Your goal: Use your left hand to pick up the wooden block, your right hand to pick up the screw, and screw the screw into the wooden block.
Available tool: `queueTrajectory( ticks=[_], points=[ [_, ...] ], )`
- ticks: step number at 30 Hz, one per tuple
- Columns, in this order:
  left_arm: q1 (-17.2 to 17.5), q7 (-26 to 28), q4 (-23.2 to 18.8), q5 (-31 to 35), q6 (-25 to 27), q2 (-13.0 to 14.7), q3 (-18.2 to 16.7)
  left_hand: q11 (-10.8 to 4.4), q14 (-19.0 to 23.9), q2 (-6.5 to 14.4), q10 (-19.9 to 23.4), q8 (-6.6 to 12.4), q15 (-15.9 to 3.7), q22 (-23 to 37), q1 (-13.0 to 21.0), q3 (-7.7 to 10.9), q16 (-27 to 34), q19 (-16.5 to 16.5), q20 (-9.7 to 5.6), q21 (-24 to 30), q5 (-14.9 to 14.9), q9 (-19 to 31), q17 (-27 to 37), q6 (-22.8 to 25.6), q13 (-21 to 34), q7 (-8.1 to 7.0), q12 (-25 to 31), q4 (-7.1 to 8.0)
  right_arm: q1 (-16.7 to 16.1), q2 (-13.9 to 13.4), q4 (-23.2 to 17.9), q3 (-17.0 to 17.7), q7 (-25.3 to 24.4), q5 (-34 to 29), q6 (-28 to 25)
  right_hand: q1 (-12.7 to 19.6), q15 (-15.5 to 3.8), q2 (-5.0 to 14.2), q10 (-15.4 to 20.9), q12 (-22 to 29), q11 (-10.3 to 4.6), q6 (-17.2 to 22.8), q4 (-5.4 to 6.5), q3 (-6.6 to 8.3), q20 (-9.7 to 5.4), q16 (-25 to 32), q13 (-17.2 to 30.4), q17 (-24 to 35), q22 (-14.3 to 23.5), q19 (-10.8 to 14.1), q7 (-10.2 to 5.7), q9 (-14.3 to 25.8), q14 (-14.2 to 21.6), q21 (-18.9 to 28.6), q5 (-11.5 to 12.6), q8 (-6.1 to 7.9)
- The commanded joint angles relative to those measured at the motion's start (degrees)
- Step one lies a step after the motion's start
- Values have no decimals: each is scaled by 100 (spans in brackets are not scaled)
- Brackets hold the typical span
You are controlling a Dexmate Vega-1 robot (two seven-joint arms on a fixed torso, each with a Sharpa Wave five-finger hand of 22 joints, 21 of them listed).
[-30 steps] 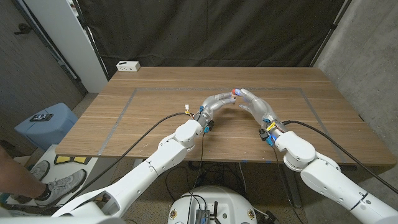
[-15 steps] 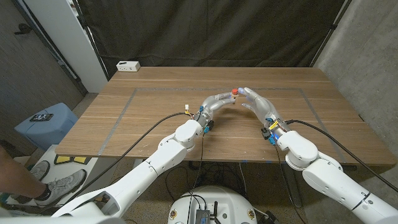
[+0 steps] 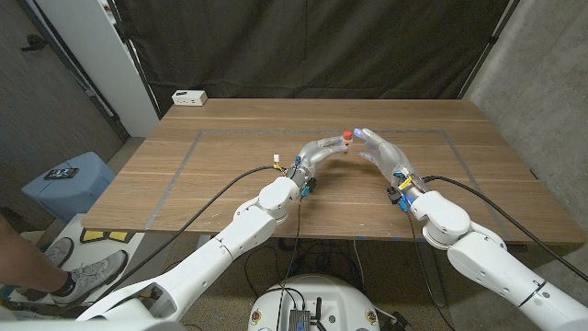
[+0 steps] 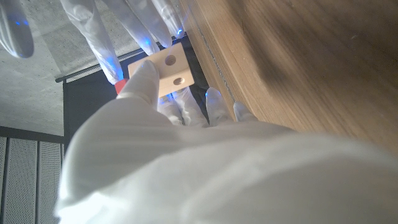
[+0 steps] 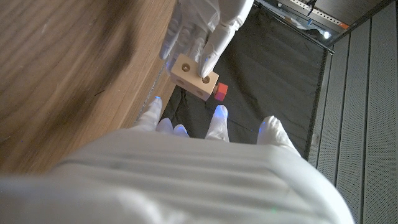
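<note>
I hold the wooden block [image 5: 194, 77] pinched in my left hand [image 3: 322, 151], raised above the wooden table [image 3: 220, 175] near its middle. Two round holes show on the block's face. The red screw [image 5: 220, 91] sits against the block's end; its shaft is hidden, so I cannot tell whether it sits in a hole. My right hand [image 3: 381, 152] reaches up beside it, fingers open, just clear of the screw.
</note>
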Motion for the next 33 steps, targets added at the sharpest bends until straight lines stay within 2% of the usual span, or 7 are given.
queueTrajectory(
  ticks=[1,33],
  points=[
    [-26,-26,-10,20,-7,8,13,-14,30,77,60,20,-339,22,3,13,36,16,42,20,37,12,14,52,11,3,38,27,113,14,98,-35,83,43,-29,-27,2,-1,-63,-18,15,-85,-10,0,27,27,18,9,17,-21,-6,8,-204,22,-13,-15],
    [-26,-3,2,17,24,-16,20,-3,33,68,61,26,-338,22,2,10,33,17,42,21,36,12,12,68,8,4,37,25,304,61,303,-164,172,72,-26,-61,9,-13,-126,-27,5,-282,-1,-19,28,23,21,12,18,-54,-57,3,-232,14,-21,-11]
  ],
)
